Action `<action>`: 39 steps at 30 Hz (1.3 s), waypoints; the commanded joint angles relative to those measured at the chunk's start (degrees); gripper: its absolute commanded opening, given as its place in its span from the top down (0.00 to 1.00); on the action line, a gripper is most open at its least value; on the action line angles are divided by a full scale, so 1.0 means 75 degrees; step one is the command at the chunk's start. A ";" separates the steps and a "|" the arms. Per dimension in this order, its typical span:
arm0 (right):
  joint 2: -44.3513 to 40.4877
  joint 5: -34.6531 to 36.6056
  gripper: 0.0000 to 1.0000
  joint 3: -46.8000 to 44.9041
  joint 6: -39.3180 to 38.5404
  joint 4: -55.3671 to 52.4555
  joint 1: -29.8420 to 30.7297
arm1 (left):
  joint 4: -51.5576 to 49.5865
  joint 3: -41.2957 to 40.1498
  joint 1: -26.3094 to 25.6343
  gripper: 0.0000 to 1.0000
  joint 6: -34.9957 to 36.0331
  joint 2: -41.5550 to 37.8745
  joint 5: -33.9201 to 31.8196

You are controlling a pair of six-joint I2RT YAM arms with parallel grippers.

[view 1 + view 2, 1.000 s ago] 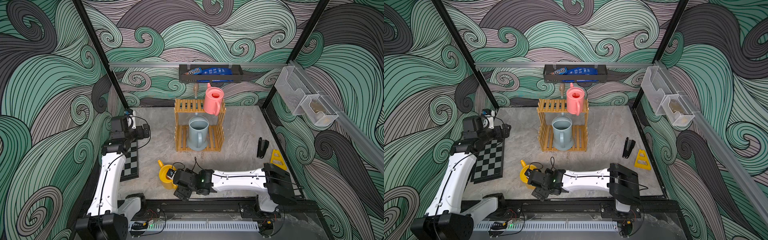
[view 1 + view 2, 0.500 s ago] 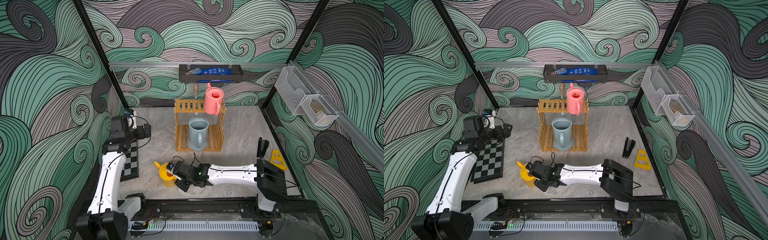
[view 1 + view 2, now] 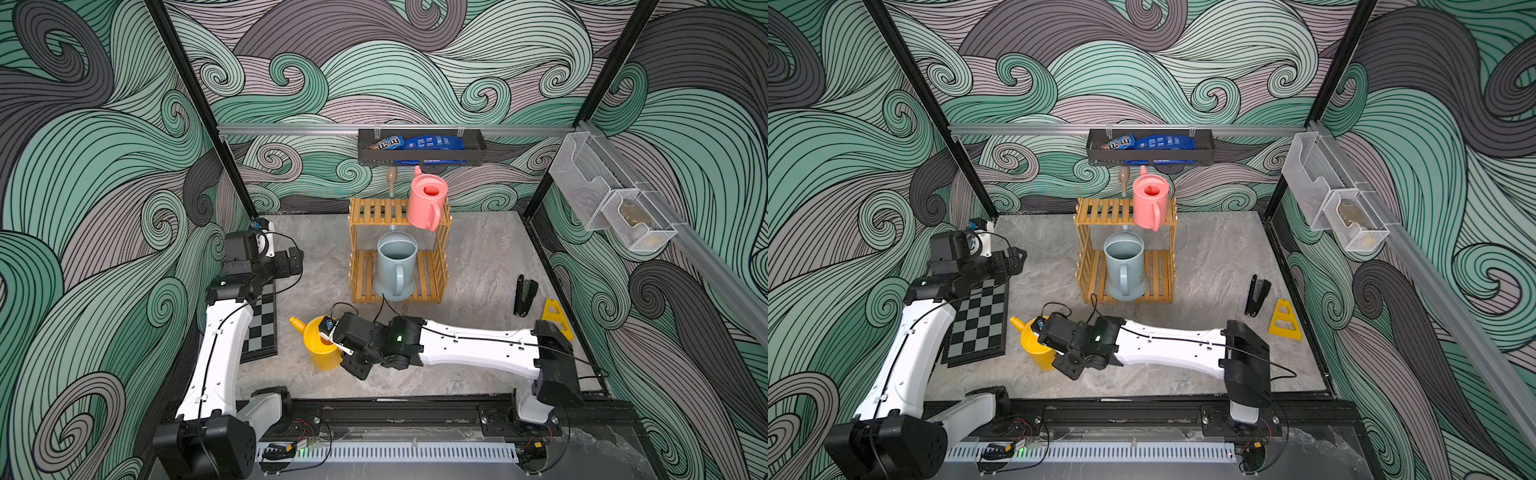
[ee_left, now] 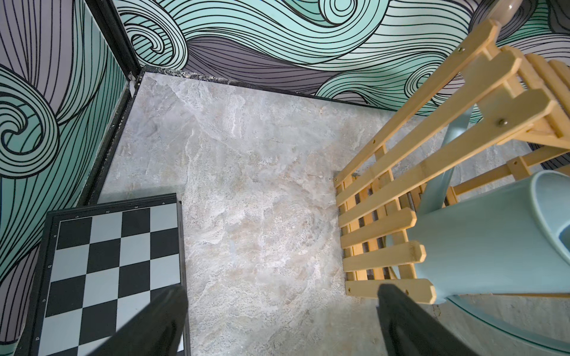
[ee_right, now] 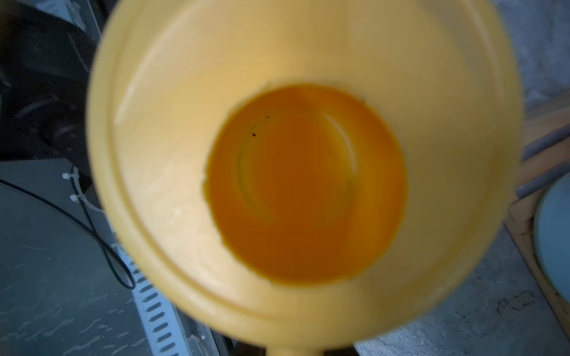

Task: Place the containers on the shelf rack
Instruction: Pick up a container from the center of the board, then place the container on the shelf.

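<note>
The yellow watering can point(image 3: 316, 349) point(image 3: 1034, 345) is held up off the floor in front of the shelf rack point(image 3: 361, 212) point(image 3: 1100, 212). My right gripper point(image 3: 332, 349) reaches in from the right and is shut on its handle; the fingers are hidden. The can's blurred inside point(image 5: 308, 185) fills the right wrist view. On the rack's lower tier stands the large blue-grey can point(image 3: 395, 266) point(image 4: 478, 246), and the pink can point(image 3: 426, 203) point(image 3: 1148, 203) sits on the top tier's right end. At the far left my left gripper point(image 3: 297, 262) point(image 4: 279, 289) hangs open and empty over the floor.
A chessboard point(image 3: 262, 328) point(image 4: 117, 246) lies under the left arm. A black stapler point(image 3: 524, 295) and a yellow triangle point(image 3: 555, 316) lie at the right. A black tray point(image 3: 419, 153) with snack packets hangs on the back wall. White mesh baskets point(image 3: 602, 195) hang on the right wall.
My right gripper has reached left to the yellow can and closed from open. The can's spout has shifted a little to the left. The left arm has not moved.
</note>
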 commanded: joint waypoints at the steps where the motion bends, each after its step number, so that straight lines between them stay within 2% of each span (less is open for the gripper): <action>1: -0.0633 0.0745 0.99 0.0913 0.0862 -0.1178 -0.0495 | 0.0073 0.0032 0.0039 0.01 -0.0017 0.0048 0.0120; 5: -0.0750 0.0889 0.99 0.1827 0.1309 -0.1943 -0.1330 | 0.0067 0.0068 0.0031 0.01 0.0013 0.0085 -0.0133; 9: -0.0773 0.1483 0.99 0.2741 0.1353 -0.1940 -0.1807 | 0.0026 0.0019 0.0028 0.01 -0.0055 0.0096 0.0074; 11: -0.0706 0.1490 1.00 0.3205 0.1335 -0.1837 -0.2106 | -0.0003 0.0017 0.0031 0.01 -0.0067 0.0077 0.0098; 17: 0.0112 0.1408 0.97 0.4802 0.1305 -0.1919 -0.2932 | 0.0041 -0.0087 -0.0055 0.01 -0.0149 0.0043 0.0308; 22: 0.1016 0.1911 0.94 0.6052 0.1113 -0.2210 -0.3215 | 0.0152 -0.0198 -0.0157 0.01 -0.0166 0.0059 0.0361; 30: 0.1790 0.2237 0.92 0.6337 0.1075 -0.1881 -0.3476 | 0.0148 -0.0215 -0.0327 0.01 -0.0178 0.0083 0.0467; 36: 0.1934 0.2285 0.91 0.6433 0.1193 -0.1724 -0.3578 | 0.0189 -0.0223 -0.0360 0.01 -0.0177 0.0083 0.0515; 39: 0.1974 0.2339 0.86 0.6444 0.1110 -0.1617 -0.3584 | 0.0124 -0.0185 -0.0376 0.01 -0.0174 0.0073 0.0553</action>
